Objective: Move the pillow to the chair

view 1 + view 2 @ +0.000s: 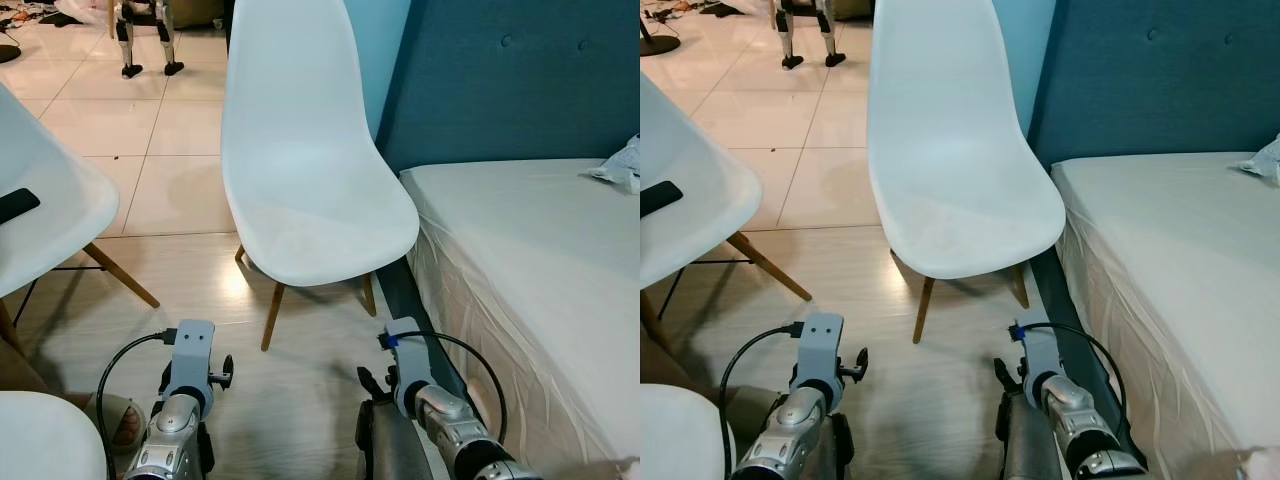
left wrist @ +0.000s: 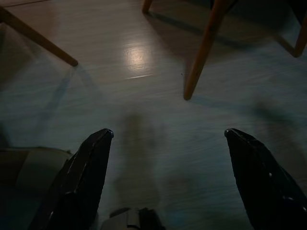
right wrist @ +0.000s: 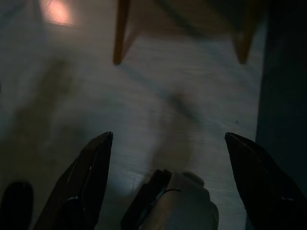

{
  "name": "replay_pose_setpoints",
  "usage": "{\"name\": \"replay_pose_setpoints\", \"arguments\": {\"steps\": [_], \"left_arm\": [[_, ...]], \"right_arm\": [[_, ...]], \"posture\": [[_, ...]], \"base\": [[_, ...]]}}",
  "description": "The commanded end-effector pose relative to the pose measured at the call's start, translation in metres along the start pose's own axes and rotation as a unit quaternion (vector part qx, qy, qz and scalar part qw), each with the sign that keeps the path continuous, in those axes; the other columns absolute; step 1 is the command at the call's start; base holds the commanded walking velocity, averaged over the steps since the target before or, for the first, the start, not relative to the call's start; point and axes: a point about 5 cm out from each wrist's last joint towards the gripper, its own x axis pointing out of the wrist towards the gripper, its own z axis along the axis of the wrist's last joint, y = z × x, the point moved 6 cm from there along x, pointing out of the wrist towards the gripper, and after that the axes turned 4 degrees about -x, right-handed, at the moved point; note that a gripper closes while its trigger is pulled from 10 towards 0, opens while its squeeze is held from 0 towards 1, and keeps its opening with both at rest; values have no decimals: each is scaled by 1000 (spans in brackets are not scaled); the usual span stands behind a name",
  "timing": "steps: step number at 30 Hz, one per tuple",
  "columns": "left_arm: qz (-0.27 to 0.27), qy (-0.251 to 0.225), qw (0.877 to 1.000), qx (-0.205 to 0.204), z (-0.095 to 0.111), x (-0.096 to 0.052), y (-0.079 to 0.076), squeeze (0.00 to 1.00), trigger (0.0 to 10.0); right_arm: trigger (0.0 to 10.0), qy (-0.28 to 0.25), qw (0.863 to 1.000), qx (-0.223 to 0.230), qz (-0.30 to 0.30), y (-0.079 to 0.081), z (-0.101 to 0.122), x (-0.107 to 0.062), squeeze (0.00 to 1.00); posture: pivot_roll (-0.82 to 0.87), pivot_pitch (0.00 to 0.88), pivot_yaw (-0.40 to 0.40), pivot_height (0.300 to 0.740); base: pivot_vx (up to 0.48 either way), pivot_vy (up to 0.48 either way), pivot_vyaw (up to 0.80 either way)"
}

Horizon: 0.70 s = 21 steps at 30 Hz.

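Pillow (image 1: 618, 166) at far right edge of bed (image 1: 520, 230). White chair (image 1: 300, 170) left of bed, seat bare. Left gripper (image 2: 165, 139) and right gripper (image 3: 168, 141) hang low over floor (image 1: 180, 150), fingers spread, holding nothing.

I can read no text, label, brand or number anywhere before me — not on the white chair (image 1: 300, 150) or the bed (image 1: 540, 250). The blue headboard (image 1: 510, 80) is plain too — no lettering.
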Motion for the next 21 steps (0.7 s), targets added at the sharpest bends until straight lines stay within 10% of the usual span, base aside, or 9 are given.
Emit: {"name": "replay_pose_setpoints", "arguments": {"steps": [1,8,21], "left_arm": [[-3,10,1000,11,-7,-3,1,0,10000],[-4,3,1000,18,-7,-9,4,0,10000],[29,-5,999,23,-6,-24,35,0,10000]], "right_arm": [[10000,27,999,-8,17,7,-12,0,0],[10000,86,981,-135,110,28,-12,3,0],[10000,126,950,-232,169,46,4,8,0]], "posture": [[-1,111,-116,466],[6,164,-143,456],[67,241,-174,441]], "base": [[0,0,0],[0,0,0],[0,0,0]]}}
